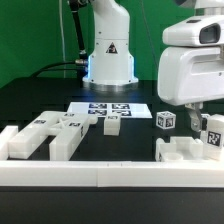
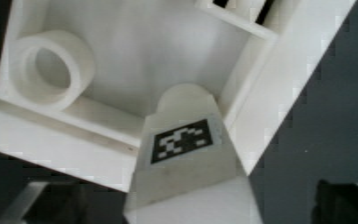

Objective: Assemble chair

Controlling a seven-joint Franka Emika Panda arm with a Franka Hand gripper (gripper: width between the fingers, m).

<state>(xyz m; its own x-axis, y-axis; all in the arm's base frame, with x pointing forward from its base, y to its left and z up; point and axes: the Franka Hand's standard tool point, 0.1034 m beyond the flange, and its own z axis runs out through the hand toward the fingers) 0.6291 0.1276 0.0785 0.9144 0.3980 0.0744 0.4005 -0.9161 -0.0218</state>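
In the wrist view a white chair post (image 2: 190,150) with a black-and-white tag stands between my dark fingers (image 2: 345,200), with a gap at each side. Its far end meets a white chair slab (image 2: 87,120) that has a round hole. My gripper (image 2: 190,208) is open around the post. In the exterior view the gripper (image 1: 200,122) hangs low at the exterior view's right over the tagged post (image 1: 213,132) and a white chair part (image 1: 185,150). More white chair parts (image 1: 50,135) lie at the left.
The marker board (image 1: 110,108) lies mid-table before the robot base (image 1: 108,60). A small white block (image 1: 112,125) and a tagged cube (image 1: 165,120) sit nearby. A white border rail (image 1: 110,176) runs along the front.
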